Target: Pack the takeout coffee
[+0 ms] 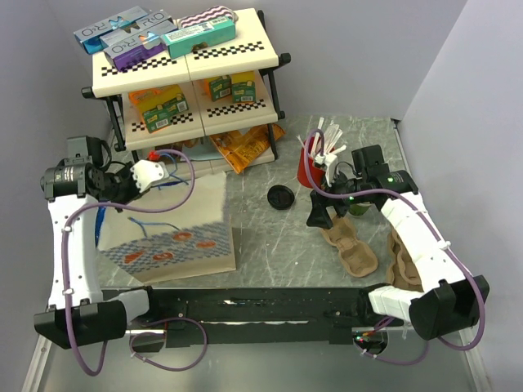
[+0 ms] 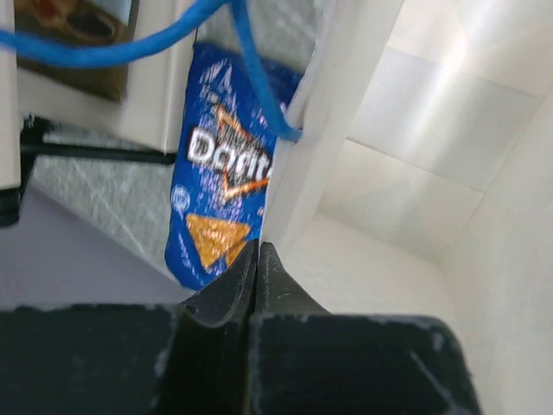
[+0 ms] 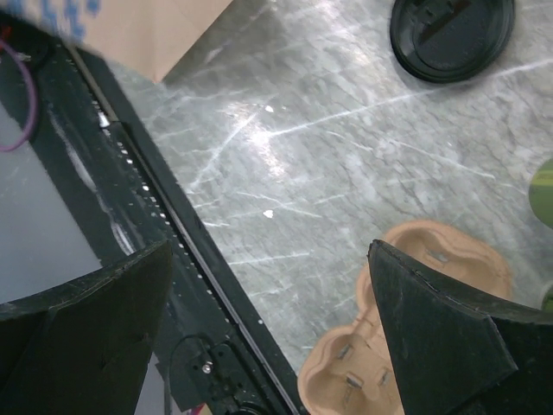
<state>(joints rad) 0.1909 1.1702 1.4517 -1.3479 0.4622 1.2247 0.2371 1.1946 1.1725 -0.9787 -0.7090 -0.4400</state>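
I see grey marbled table [image 1: 261, 237] w/ pale lilac walls [image 1: 458, 73] at far, left & right edges. Two-tier cream shelf rack [image 1: 233, 69] toward far-left corner. Glare mid-table, light prob. overhead.

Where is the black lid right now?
Top view: the black lid lies on the table near centre, between the paper bag and the red cup.

White arms [image 1: 64, 245], black joints [image 1: 69, 181], purple cables [image 1: 193, 178]

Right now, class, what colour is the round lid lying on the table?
The lid is black, clearest in the right wrist view.
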